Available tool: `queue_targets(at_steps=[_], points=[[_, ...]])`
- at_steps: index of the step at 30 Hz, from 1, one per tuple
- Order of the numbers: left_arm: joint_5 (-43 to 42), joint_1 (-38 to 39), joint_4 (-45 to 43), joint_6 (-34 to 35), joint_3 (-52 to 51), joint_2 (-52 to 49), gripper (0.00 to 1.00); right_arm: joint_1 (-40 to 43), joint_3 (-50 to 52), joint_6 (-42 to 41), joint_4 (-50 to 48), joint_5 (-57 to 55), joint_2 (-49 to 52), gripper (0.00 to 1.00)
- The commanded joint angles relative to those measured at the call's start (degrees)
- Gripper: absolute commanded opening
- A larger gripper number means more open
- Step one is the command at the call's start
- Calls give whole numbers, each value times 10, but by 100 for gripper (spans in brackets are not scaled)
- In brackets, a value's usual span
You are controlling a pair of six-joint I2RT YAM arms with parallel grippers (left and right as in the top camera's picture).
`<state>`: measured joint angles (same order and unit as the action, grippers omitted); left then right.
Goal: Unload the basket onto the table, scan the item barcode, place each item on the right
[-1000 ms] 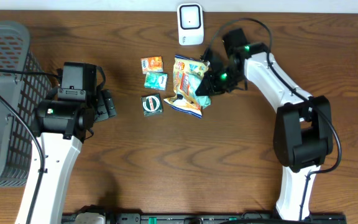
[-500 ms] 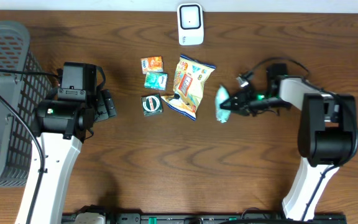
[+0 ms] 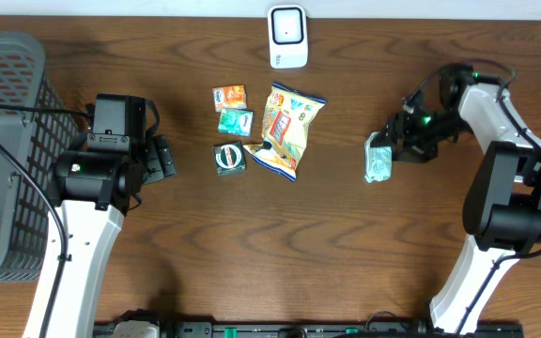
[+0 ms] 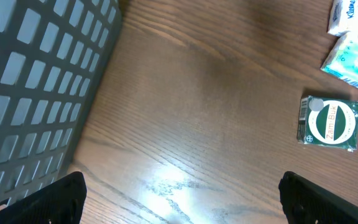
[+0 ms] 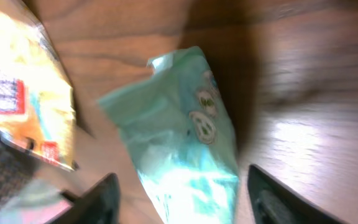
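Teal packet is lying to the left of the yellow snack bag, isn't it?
Not quite. The teal packet is lying to the right of the yellow snack bag, not to the left, with bare wood between them. The overhead view shows this.

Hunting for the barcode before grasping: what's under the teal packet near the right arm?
Only bare wooden table shows around the teal packet, which lies on it. Its underside is covered, so any barcode there can't be seen; the blurred upper face shows none.
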<state>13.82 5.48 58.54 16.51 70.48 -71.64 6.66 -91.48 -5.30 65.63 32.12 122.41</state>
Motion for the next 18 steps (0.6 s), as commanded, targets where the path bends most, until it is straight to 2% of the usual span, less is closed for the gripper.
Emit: queue_targets(at_steps=[1,4,11,15,18], points=[[2,1,1,3,9,-2,98,-17,-22,14,13,-116,-2,81],[2,1,1,3,9,-2,98,-22,-12,13,7,-157,-1,89],[2,1,1,3,9,-2,98,-23,24,14,-19,-157,-1,88],[2,1,1,3,9,-2,98,-22,51,16,-45,-157,-1,84],[2,1,1,3,9,-2,98,-22,63,16,-55,-145,-1,71]])
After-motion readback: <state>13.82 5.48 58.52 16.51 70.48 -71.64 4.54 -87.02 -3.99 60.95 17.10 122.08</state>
